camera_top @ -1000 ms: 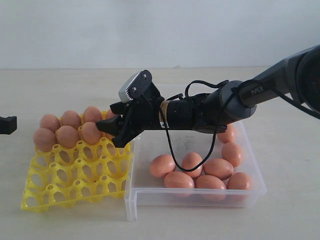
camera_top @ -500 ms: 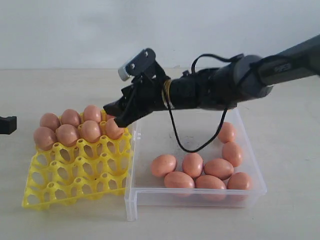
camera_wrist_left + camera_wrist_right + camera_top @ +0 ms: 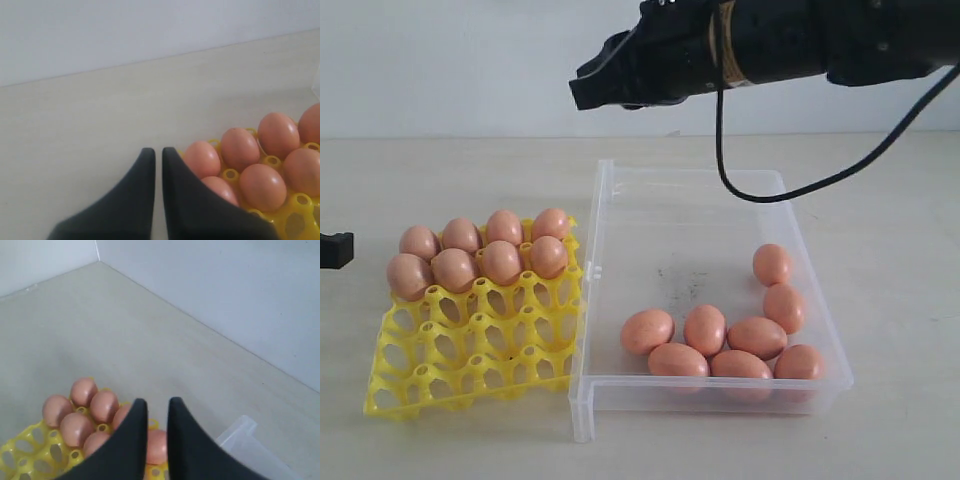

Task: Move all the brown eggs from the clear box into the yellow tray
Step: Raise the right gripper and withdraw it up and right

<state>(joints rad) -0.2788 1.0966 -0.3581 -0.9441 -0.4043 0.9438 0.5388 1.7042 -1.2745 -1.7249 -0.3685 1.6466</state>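
8 brown eggs (image 3: 501, 262) in the yellow tray (image 3: 470, 372), 8 more in the clear box (image 3: 602, 200).
Tray stands on the table (image 3: 905, 240) just beside the box's left wall; its eggs fill the 2 back rows, 4 + 4, other cups bare. Box eggs lie in front-right part: 6 in a cluster, 2 along the right wall. My right tool (image 3: 585, 90) hangs high over the box's far-left corner, fingers nearly together w/ a slim gap, holding nothing. My left tool (image 3: 158, 150) is well above the table, left of the tray, fingers almost touching, empty.
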